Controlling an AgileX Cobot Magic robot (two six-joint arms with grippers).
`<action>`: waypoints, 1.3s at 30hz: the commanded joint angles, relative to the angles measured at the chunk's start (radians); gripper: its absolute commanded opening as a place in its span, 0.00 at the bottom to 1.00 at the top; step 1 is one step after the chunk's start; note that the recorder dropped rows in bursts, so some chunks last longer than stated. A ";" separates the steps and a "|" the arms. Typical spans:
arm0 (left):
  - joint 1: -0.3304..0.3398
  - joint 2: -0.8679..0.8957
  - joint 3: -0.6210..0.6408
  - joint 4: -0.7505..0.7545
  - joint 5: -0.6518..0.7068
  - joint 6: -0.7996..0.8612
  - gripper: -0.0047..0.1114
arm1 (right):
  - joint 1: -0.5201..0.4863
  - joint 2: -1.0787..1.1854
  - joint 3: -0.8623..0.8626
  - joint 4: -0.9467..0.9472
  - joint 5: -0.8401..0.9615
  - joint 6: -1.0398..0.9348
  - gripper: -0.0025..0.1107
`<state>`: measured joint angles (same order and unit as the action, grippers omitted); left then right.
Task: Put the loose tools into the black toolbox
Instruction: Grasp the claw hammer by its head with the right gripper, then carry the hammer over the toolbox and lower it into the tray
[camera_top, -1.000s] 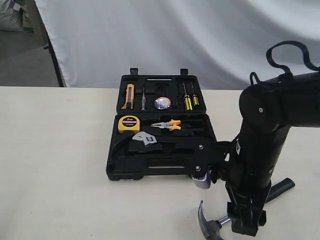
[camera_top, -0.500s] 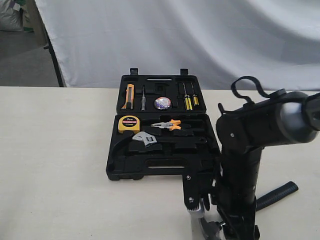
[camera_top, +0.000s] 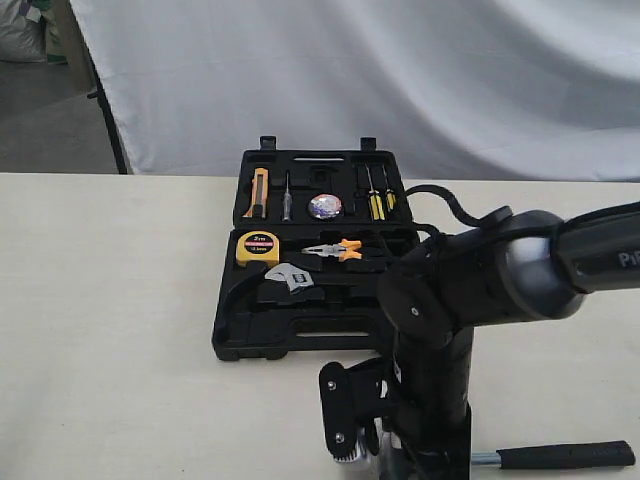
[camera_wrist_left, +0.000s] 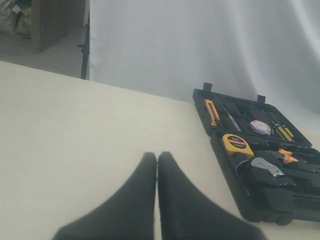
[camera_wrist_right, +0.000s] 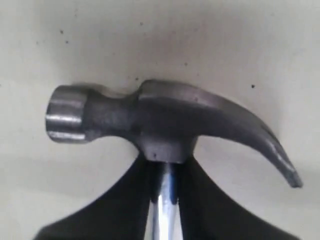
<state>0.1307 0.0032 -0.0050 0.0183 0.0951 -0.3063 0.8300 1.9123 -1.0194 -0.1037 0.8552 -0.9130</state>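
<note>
the right arm (camera_top: 470, 290) bends over and reaches down to the table (camera_top: 120, 300), just in front of the black toolbox (camera_top: 300, 345). the right gripper (camera_wrist_right: 165, 172) squeezes the shiny neck of the hammer (camera_wrist_right: 165, 115), right under its head. the hammer lies on the table, outside the box. the left gripper (camera_wrist_left: 156, 159) hangs over the table with its fingers pressed together, holding nothing.

the arm shows the letters "pi"; the rest is cut off. the yellow tape measure (camera_top: 257, 247) has a label too small to read.

the toolbox lies open. the lid half holds an orange knife (camera_top: 258, 192), screwdrivers (camera_top: 377, 202) and the tape roll (camera_top: 324, 206). the bottom half holds the tape measure, orange pliers (camera_top: 340, 250) and the wrench (camera_top: 290, 277).
</note>
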 joint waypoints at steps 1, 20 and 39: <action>0.025 -0.003 -0.003 0.004 -0.007 -0.005 0.05 | 0.010 -0.068 0.009 0.022 -0.003 0.008 0.02; 0.025 -0.003 -0.003 0.004 -0.007 -0.005 0.05 | 0.010 -0.340 0.009 -0.031 -0.317 0.092 0.02; 0.025 -0.003 -0.003 0.004 -0.007 -0.005 0.05 | 0.012 0.101 -0.359 -0.021 -0.480 0.113 0.02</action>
<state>0.1307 0.0032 -0.0050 0.0183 0.0951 -0.3063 0.8396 1.9738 -1.3318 -0.1446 0.3994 -0.8063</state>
